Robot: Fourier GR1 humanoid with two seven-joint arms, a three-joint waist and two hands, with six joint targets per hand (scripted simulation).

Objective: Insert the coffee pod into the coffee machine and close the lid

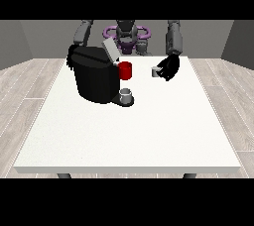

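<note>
One coffee pod [156, 72] | pinched in fingers [163, 74] | hand at view's right [170, 67]

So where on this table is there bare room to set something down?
The white table is bare across its near half, and along the view's right edge beyond the hand holding the coffee pod. It is crowded around the coffee machine, its red pod holder and grey cup.

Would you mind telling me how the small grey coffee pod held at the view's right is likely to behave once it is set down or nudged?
The small grey coffee pod looks short and stubby, so it probably stands stably. It seems round, so on its side it might roll. Being small in the black hand at the view's right, it is likely light and shifts easily.
</note>
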